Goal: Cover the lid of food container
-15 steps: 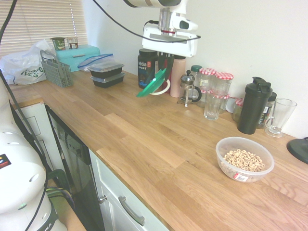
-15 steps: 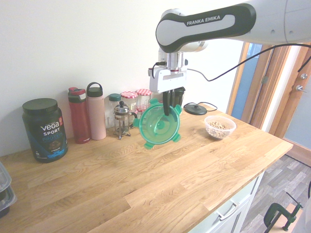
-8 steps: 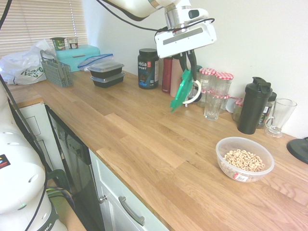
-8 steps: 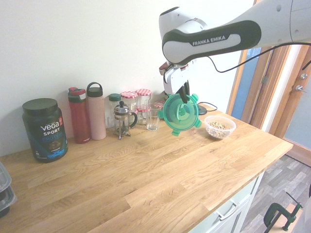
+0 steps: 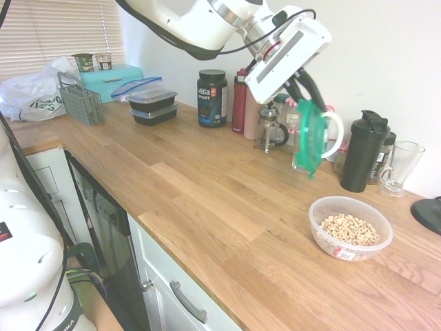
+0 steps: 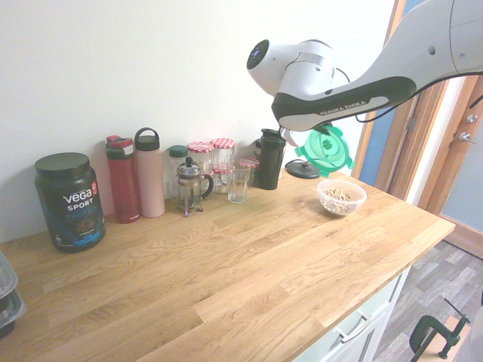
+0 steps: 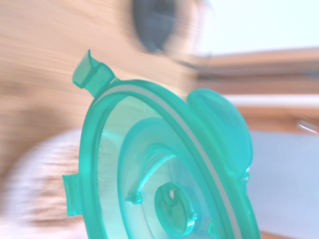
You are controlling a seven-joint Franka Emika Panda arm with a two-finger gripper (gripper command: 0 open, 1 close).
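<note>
The round translucent green lid (image 5: 310,139) hangs on edge in the air, with my gripper (image 5: 308,98) shut on its upper rim. In the second exterior view the lid (image 6: 323,148) shows just above and behind the food container (image 6: 341,197). That container (image 5: 350,228) is a clear round bowl holding ring cereal, with a red-white label, standing on the wooden counter (image 5: 207,186) below and to the right of the lid. The wrist view is filled by the lid (image 7: 164,169), its clip tabs visible, with the blurred bowl behind it.
Along the wall stand a black protein tub (image 5: 211,98), bottles, a French press (image 5: 269,128), jars with checked lids (image 6: 211,157), a black shaker (image 5: 364,152) and a glass mug (image 5: 400,167). Black meal boxes (image 5: 152,105) and a grey basket (image 5: 81,105) sit far left.
The arm has swung the lid along the wall from in front of the French press toward the cereal bowl, and the wrist has tilted over. The bowl has not moved.
</note>
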